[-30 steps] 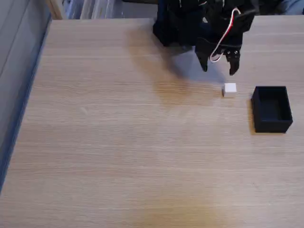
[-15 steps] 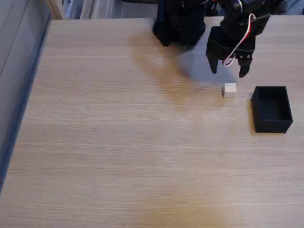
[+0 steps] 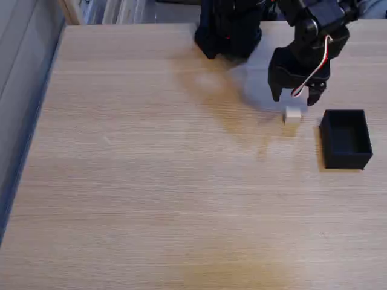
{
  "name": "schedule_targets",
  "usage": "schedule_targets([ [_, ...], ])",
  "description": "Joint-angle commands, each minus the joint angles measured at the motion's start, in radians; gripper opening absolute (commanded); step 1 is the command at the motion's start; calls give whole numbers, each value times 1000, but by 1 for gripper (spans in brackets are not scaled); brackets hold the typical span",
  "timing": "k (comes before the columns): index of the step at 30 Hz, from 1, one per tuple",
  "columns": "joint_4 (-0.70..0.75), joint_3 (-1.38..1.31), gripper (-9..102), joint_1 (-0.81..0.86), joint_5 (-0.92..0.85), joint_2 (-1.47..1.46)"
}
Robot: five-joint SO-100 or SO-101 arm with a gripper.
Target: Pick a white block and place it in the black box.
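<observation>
One gripper (image 3: 294, 99), jaws spread and empty, hangs just above the white block (image 3: 292, 115) at upper right of the wooden table (image 3: 151, 181). Grasping, carrying and placing in the empty black box (image 3: 346, 158), right, remain.

From where the fixed camera hangs, it looks steeply down at the wooden table (image 3: 151, 181) from the side opposite the arm's base (image 3: 228, 27), which sits against the top edge of the picture. It stands far enough back to take in most of the tabletop. The table's left rim slants down the left side of the view, with a grey floor strip (image 3: 18, 72) beyond it.
</observation>
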Motion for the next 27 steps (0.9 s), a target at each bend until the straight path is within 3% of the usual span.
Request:
schedule_targets([
  [1, -6, -32, 30, 12, -9, -11],
  [27, -91, -28, 29, 58, -57, -132],
])
